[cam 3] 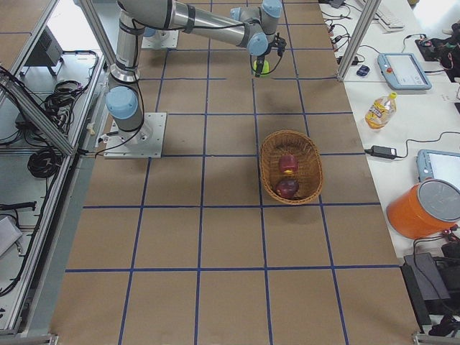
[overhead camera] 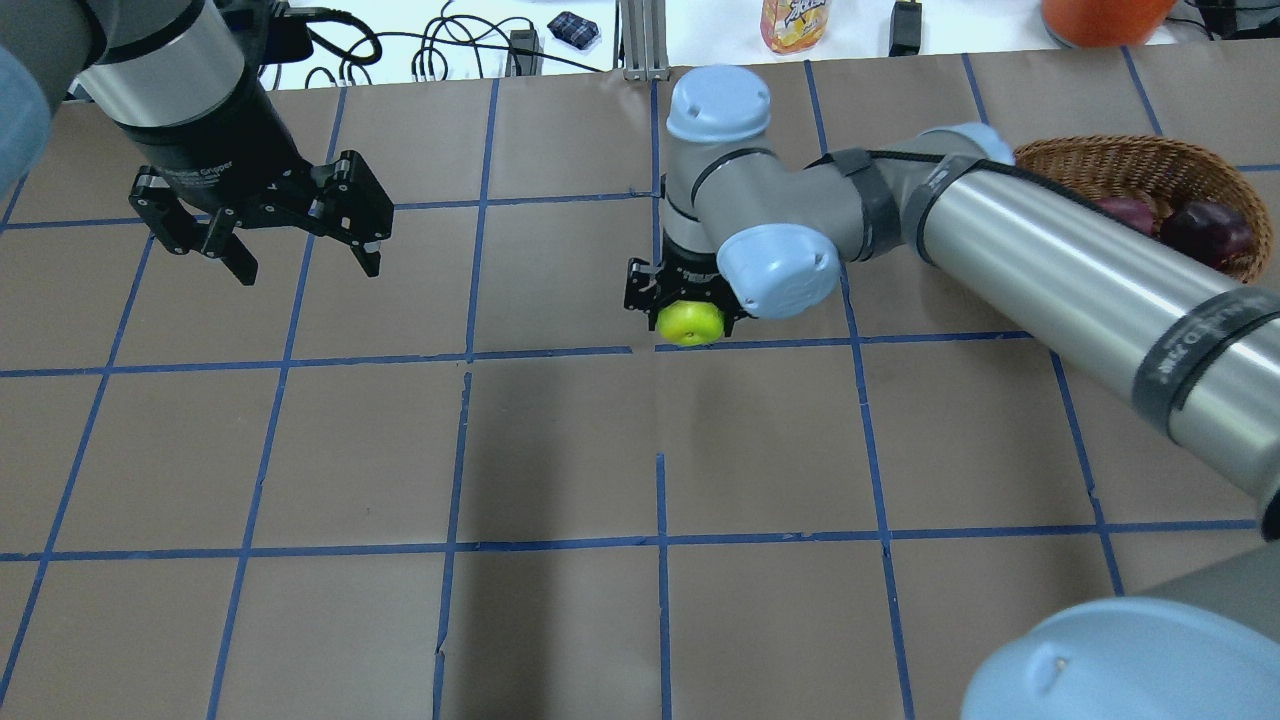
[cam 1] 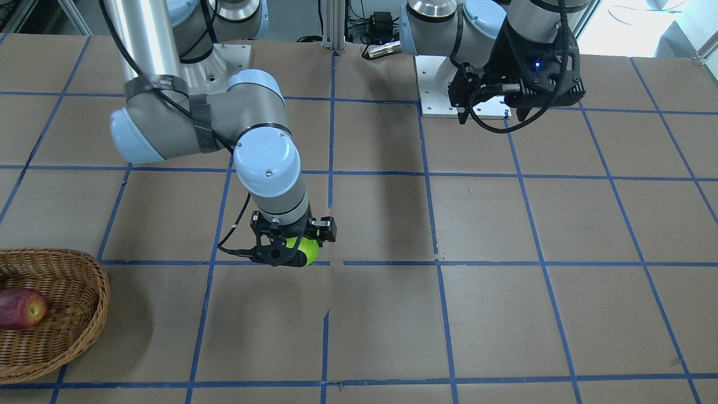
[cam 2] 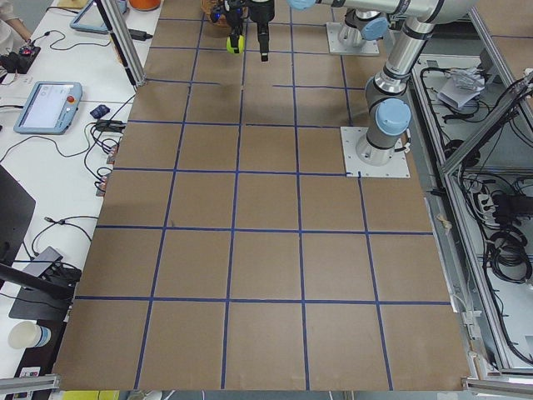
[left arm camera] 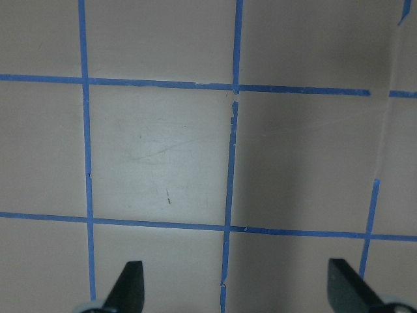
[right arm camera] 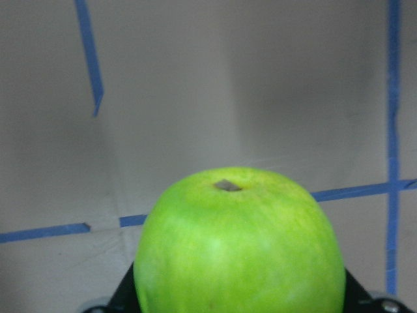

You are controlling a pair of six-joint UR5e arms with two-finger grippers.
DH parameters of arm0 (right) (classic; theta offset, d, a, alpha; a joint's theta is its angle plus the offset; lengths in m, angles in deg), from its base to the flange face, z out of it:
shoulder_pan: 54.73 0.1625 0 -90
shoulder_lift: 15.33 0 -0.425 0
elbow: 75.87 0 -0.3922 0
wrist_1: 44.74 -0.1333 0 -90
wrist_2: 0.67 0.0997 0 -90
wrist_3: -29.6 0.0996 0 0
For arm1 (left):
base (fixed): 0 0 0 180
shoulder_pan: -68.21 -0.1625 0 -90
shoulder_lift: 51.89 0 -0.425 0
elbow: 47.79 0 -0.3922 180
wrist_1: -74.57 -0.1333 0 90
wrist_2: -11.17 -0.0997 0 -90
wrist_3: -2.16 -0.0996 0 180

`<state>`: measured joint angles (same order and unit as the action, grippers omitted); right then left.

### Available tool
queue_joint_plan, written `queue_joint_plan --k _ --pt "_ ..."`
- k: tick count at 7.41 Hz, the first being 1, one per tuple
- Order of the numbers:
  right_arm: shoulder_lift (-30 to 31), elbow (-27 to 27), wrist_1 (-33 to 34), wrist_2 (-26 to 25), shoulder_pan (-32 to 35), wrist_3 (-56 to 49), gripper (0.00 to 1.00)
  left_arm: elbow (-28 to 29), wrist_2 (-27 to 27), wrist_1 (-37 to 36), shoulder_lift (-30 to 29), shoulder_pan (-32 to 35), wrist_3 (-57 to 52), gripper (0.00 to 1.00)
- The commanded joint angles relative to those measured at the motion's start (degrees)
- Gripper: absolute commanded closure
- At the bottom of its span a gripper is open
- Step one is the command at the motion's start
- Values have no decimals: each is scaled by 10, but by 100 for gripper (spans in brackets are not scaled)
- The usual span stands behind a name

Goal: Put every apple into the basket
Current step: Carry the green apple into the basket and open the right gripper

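Overhead exterior: right end effector clamps the lime green apple above the worktop; left end effector gapes wide; red apple and maroon apple lie in the wicker basket.

Overhead and front-facing cameras look down from opposite sides, sharing the green apple.

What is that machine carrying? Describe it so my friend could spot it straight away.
Start at the brown table with blue grid lines and look near its middle. The right arm's tool is there, shut on a bright lime-green apple. The other two apples are dark red and lie in the wicker basket.
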<state>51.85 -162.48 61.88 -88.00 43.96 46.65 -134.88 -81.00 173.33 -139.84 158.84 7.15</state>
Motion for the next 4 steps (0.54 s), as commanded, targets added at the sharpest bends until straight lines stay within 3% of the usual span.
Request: queue_joint_plan --k 1,2,4 --pt "18 58 -66 -53 -112 -116 100 0 1 0 1 1 22 0" --pt "13 52 -63 -107 -153 -194 100 0 1 0 1 1 22 0" --pt "-5 49 -56 -111 -242 -297 100 0 1 0 1 1 22 0"
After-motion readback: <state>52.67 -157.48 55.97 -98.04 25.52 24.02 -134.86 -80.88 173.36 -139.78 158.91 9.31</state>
